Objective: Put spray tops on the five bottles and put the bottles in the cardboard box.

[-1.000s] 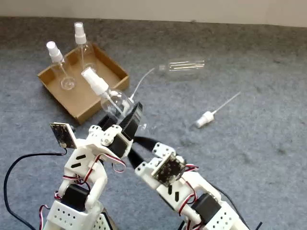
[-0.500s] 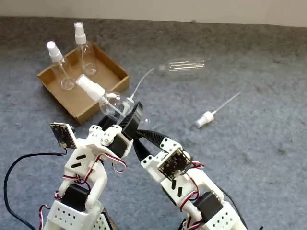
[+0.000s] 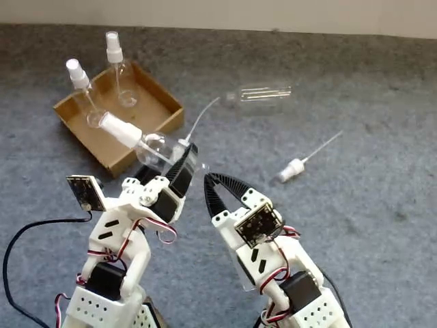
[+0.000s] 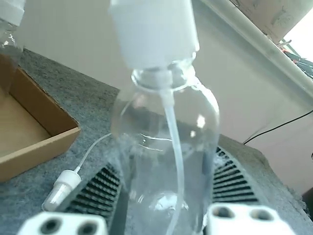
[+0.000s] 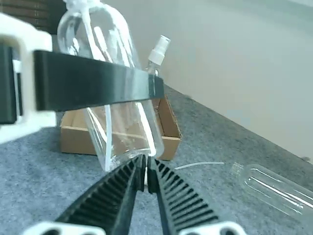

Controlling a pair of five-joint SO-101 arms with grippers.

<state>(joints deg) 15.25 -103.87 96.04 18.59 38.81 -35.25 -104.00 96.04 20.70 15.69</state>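
My left gripper (image 3: 183,161) is shut on a clear bottle (image 3: 156,146) that carries a white spray top (image 3: 117,128). The bottle leans over the near corner of the cardboard box (image 3: 151,102). In the left wrist view the bottle (image 4: 166,147) stands between the ribbed fingers (image 4: 95,196). Just to its right, my right gripper (image 3: 207,179) is shut on nothing, tips together (image 5: 145,170) close to the bottle's base (image 5: 122,142). Two capped bottles (image 3: 82,92) (image 3: 117,65) stand upright in the box.
A clear bottle without a top (image 3: 263,94) lies on the grey carpet behind the arms. One loose spray top with its tube (image 3: 295,167) lies to the right; another (image 4: 61,186) lies by the box, its thin tube (image 3: 201,117) showing.
The left arm has tipped the held bottle further over towards the box. The right arm has swung right, out from under the left gripper, and now points forward beside it.
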